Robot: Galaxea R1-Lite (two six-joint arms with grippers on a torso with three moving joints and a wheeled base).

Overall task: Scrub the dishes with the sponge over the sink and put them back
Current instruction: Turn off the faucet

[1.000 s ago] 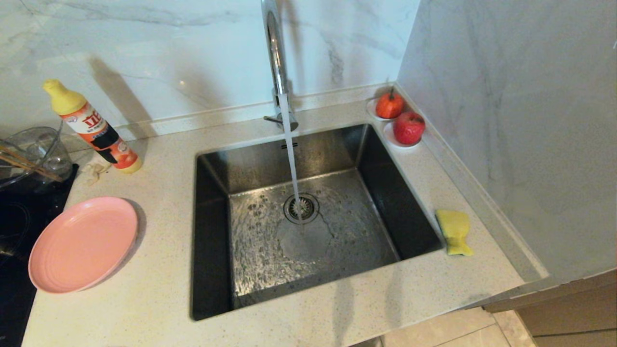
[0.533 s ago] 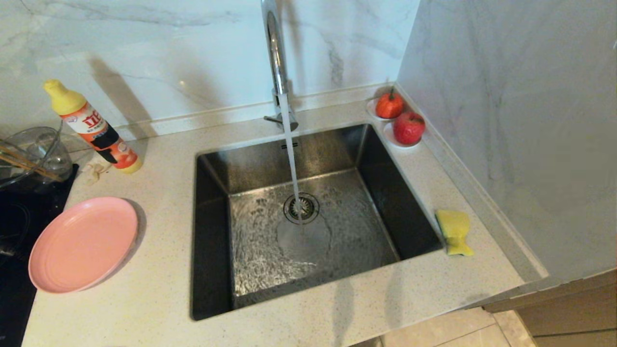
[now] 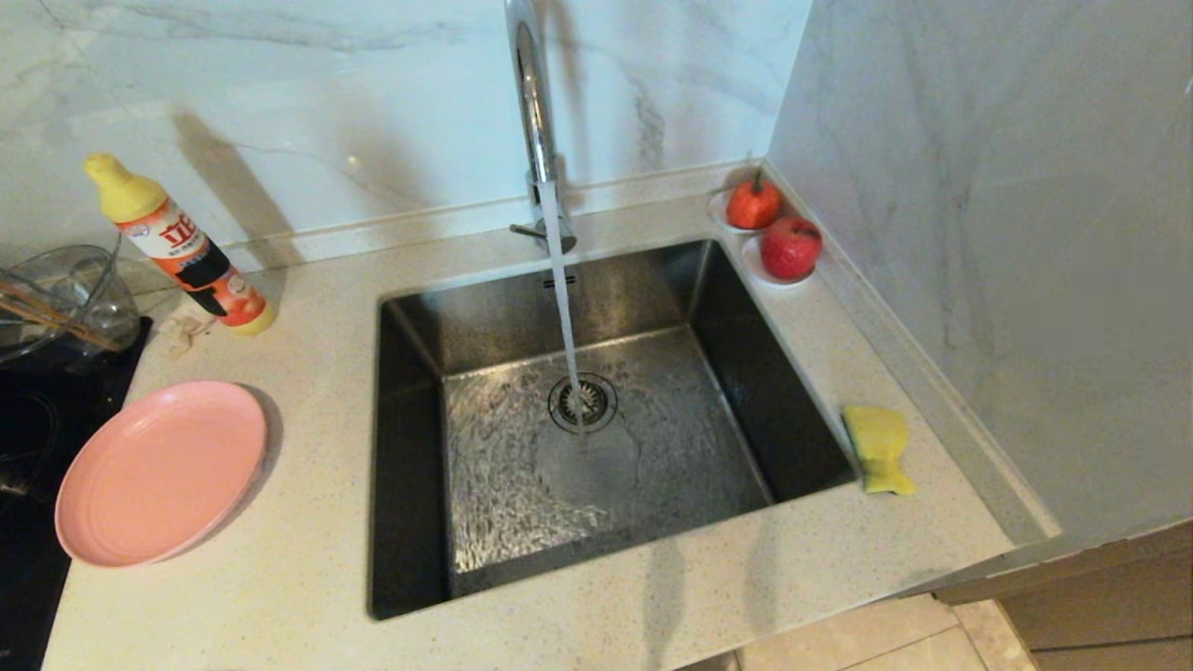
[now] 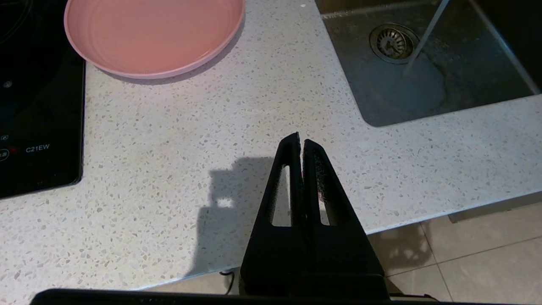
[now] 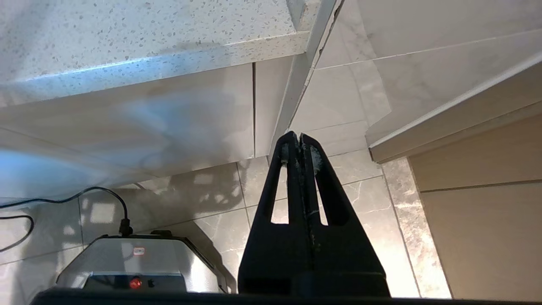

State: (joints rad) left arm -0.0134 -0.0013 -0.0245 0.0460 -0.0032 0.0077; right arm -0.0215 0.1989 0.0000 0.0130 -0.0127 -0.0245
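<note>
A pink plate [image 3: 158,471] [image 4: 154,36] lies on the counter left of the sink [image 3: 596,419] [image 4: 427,80]. Water runs from the chrome faucet [image 3: 531,112] onto the drain [image 3: 582,403]. The yellow sponge [image 3: 878,447] rests on the counter right of the sink. Wooden chopsticks [image 3: 47,315] lie across a clear glass bowl [image 3: 65,294] at the far left. Neither arm appears in the head view. My left gripper [image 4: 300,140] hangs shut and empty over the counter's front edge. My right gripper [image 5: 297,137] is shut and empty, out in front of the counter's front edge, above the counter's height.
A detergent bottle [image 3: 182,247] leans by the back wall. Two red fruits [image 3: 772,228] sit on saucers at the sink's back right corner. A black cooktop [image 3: 28,447] [image 4: 38,106] lies at the left. A wall [image 3: 1007,233] closes the right side.
Only the running water's ripples in the basin differ; neither arm nor any object has moved.
</note>
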